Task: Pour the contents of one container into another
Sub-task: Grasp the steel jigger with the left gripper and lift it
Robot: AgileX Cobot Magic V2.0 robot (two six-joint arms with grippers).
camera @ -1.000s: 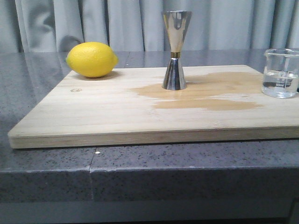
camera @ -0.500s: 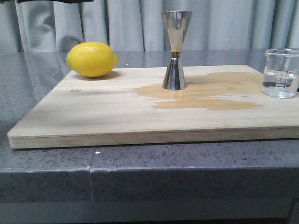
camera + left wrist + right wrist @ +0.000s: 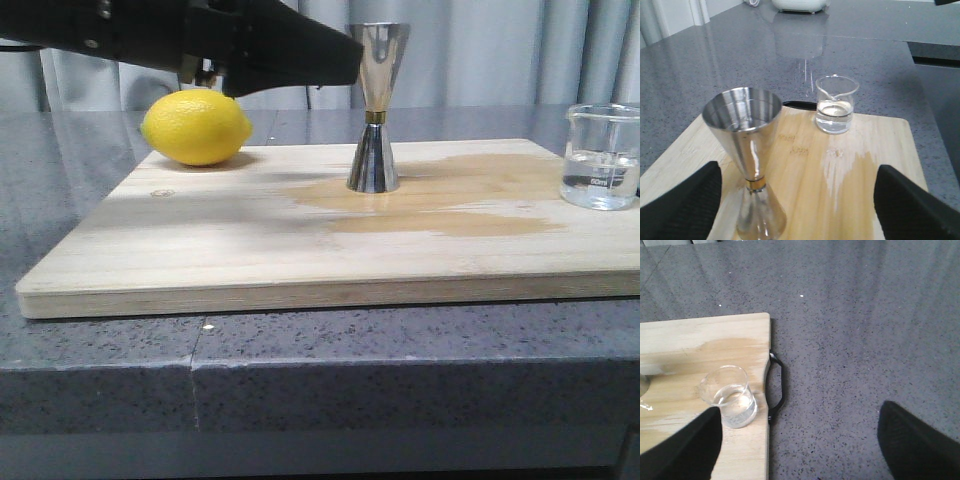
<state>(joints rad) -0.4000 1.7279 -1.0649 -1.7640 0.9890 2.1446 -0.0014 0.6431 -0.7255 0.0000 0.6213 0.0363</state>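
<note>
Beaker (image 3: 602,157) sits at the right edge of the wooden board (image 3: 200,250), a little clear liquid in the bottom, pour lip visible in the left wrist view. Jigger (image 3: 376,108) stands upright near the back edge, about the middle, on a darker wet patch (image 3: 450,200) that spreads toward the beaker. The board lies on a speckled grey counter (image 3: 320,370), pale curtains (image 3: 500,50) behind, and a black handle (image 3: 777,387) shows at the board's right end.

Big change from half a second ago: the left arm (image 3: 200,40) has swept in from the upper left, dark and blurred, its tip just beside the jigger's upper cone. Left gripper (image 3: 797,210) has its fingers spread wide, the jigger just ahead of them, not touching. Right gripper (image 3: 800,450) hangs above the board's right edge with fingers apart too, nothing between them.

A lemon (image 3: 196,127) rests at the back-left corner, under the arm and well clear of the jigger.
</note>
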